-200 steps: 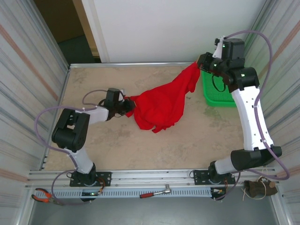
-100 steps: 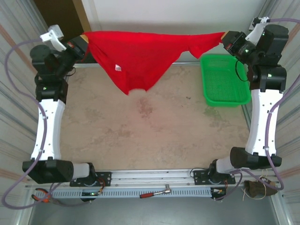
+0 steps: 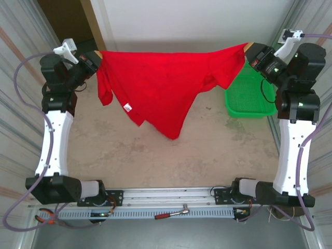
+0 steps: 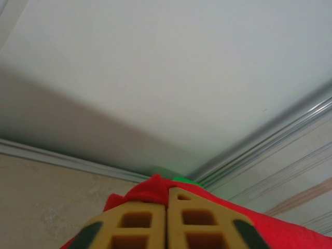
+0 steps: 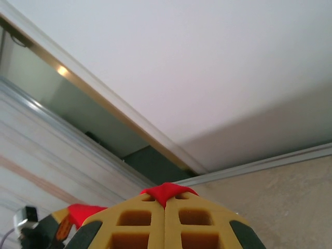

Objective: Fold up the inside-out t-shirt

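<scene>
Inside-out t-shirt point(image 3: 166, 85) hangs stretched crosswise above the table's point(image 3: 129, 153) far edge, left gripper point(image 3: 98, 56) and right gripper point(image 3: 249, 50) each clamped on one end.

The t-shirt point(image 3: 161, 83) hangs above the far side of the surface point(image 3: 155, 161), held between the left claw point(image 3: 97, 58) at far left and the right claw point(image 3: 250, 50) at far right. The basket point(image 3: 251, 98) sits far right, partly under its right end.

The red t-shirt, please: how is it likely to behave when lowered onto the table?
Probably floppy: the t-shirt sags into a point between the left claw and right claw. Likely light, as two small pinches carry it. It may bunch rather than lie flat, since a sleeve dangles loose.
</scene>
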`<state>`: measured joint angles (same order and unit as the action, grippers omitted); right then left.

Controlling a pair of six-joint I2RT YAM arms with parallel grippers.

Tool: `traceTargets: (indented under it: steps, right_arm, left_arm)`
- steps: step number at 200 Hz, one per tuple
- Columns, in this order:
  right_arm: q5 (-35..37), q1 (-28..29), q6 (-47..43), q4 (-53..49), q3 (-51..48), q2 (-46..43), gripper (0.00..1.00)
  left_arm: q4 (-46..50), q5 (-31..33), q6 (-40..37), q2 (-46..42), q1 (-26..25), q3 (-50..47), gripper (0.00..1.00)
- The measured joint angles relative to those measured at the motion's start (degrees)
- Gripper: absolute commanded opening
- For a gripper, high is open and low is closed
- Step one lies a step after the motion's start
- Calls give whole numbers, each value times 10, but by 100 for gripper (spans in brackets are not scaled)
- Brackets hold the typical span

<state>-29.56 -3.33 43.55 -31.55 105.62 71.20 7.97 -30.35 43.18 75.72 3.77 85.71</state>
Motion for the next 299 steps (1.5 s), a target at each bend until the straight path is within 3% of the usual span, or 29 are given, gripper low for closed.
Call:
traceTargets:
  steps: [15, 39, 59, 80, 93, 123, 140, 175, 217, 256, 299]
  right_arm:
    - [15, 34, -1, 7, -20, 1, 0]
    - [53, 94, -6, 11, -65, 15, 0]
    - [85, 129, -18, 12, -99, 45, 0]
    - [123, 139, -38, 12, -114, 92, 0]
    - [145, 139, -52, 16, -114, 123, 0]
    - [184, 138, -81, 17, -88, 205, 0]
    - [197, 138, -91, 17, -69, 240, 0]
    - [209, 138, -103, 17, -43, 269, 0]
    - [210, 138, -113, 17, -40, 270, 0]
    - [210, 138, -113, 17, -40, 270, 0]
    - [210, 138, -122, 17, -47, 269, 0]
  left_arm:
    - [13, -2, -12, 56, 0, 40, 66]
    - [28, -17, -33, 139, 0, 62, 73]
    - [34, -26, -43, 140, -2, -33, 75]
    - [46, -16, -45, 82, -28, -173, 77]
    - [61, 1, -44, 19, -78, -254, 80]
    - [59, 63, -25, -141, -268, -386, 81]
    - [55, 102, -10, -174, -328, -424, 81]
    - [59, 155, 14, -131, -349, -471, 81]
    - [52, 201, 53, -110, -427, -489, 80]
    - [34, 241, 65, -52, -429, -501, 80]
    - [8, 242, 57, 20, -437, -464, 81]
